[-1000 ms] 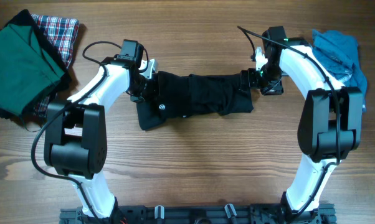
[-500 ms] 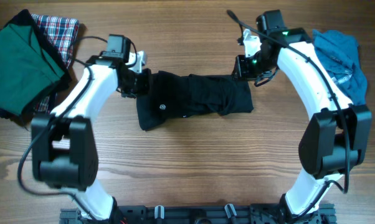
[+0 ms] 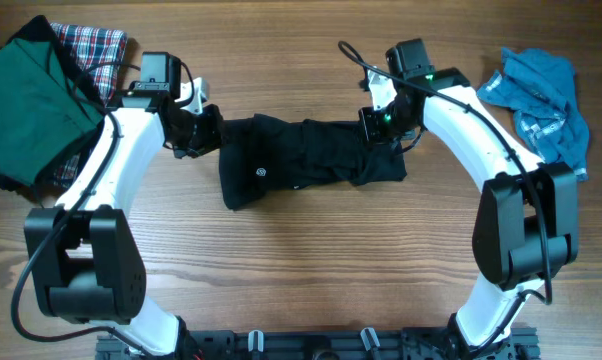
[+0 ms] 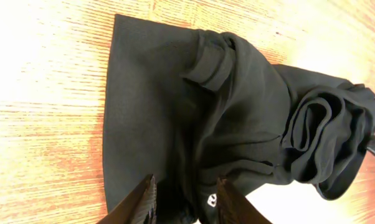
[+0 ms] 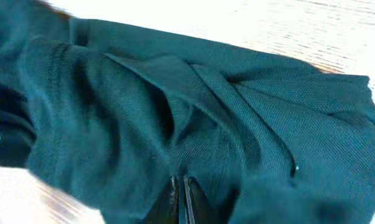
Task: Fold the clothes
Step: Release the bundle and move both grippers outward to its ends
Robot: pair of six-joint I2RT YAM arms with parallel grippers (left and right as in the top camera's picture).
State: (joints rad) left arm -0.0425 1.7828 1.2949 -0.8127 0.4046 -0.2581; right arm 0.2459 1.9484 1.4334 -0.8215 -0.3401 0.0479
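Right tool [image 3: 377, 124] shifted left over shirt [image 3: 311, 165], closed above its right end — left tool [image 3: 208, 130] drawn back, released, at left edge.

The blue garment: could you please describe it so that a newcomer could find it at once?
On the wooden table, look to the far right, beyond the right arm. The blue garment lies there crumpled, apart from the black shirt in the middle. It is the only blue cloth; the pile at the far left is green and plaid.

A warm wooden table [image 3: 301, 270] with visible grain fills the view.
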